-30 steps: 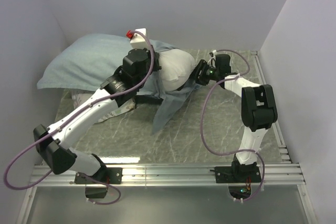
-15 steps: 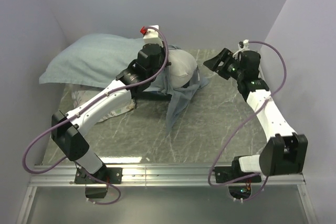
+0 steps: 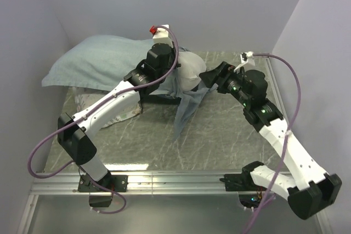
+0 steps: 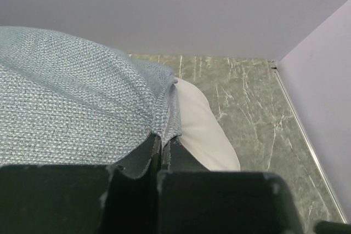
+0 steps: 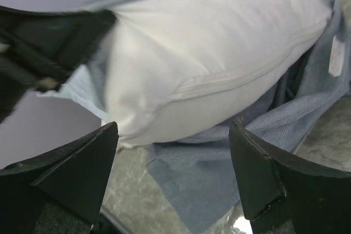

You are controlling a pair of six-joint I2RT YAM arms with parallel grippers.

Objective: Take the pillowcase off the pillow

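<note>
The pillowcase, pale blue-grey side out, still covers most of the pillow at the back left. One loose flap trails onto the table. The pillow's bare white end sticks out to the right. My left gripper is shut on the pillowcase's hem, right beside the white pillow. My right gripper stands wide open just right of that end. In the right wrist view its fingertips flank the pillow without touching it, and pillowcase fabric lies below.
A white printed cloth lies under my left forearm. Grey walls close in the back and both sides. The marble tabletop ends at a metal rail in front. My left arm's black wrist shows beside the pillow.
My right gripper opened wide, swung off to the right and came back to the pillow's end. My left gripper carried the hem slightly right and back.
</note>
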